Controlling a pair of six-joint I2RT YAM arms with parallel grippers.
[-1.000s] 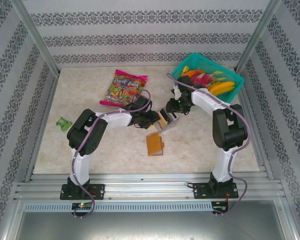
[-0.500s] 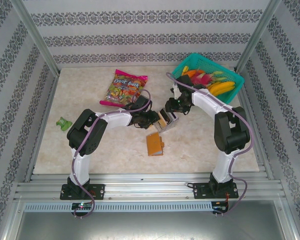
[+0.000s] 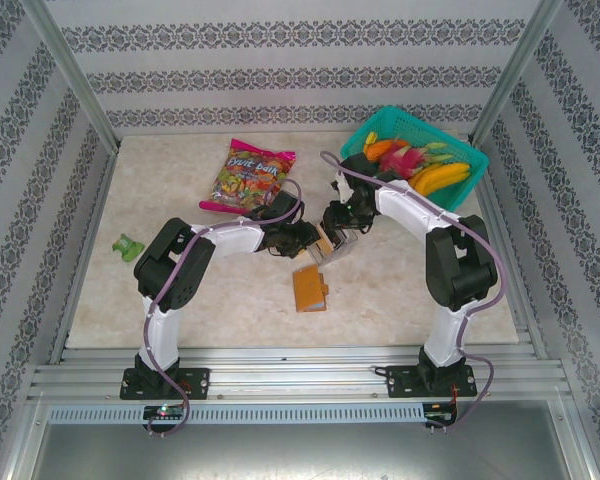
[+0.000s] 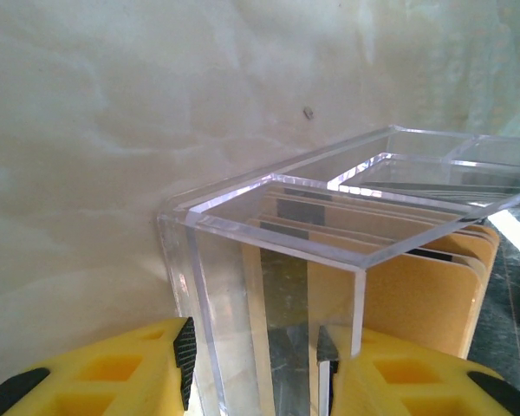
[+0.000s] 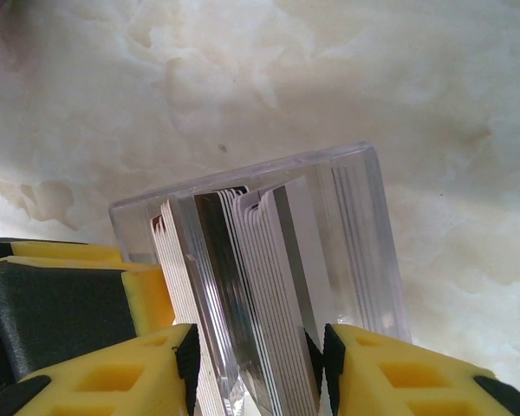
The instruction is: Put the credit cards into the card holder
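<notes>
A clear slotted tray (image 3: 328, 244) stands tilted at mid-table, packed with credit cards (image 5: 269, 277) on edge. My left gripper (image 3: 308, 238) comes from the left and is shut on the tray's end wall (image 4: 269, 208). Tan and grey cards (image 4: 433, 295) show through the clear wall. My right gripper (image 3: 333, 228) reaches in from the right. Its pads (image 5: 187, 355) are part open above the cards in the tray (image 5: 364, 225). The orange-brown card holder (image 3: 310, 288) lies closed on the table just in front of both grippers, untouched.
A candy bag (image 3: 252, 175) lies behind the left arm. A teal basket (image 3: 468, 185) of toy fruit sits at the back right, close to the right arm. A small green object (image 3: 130, 245) rests at the left edge.
My right gripper has shifted slightly left above the tray's cards. The left gripper and the tray have stayed where they were.
</notes>
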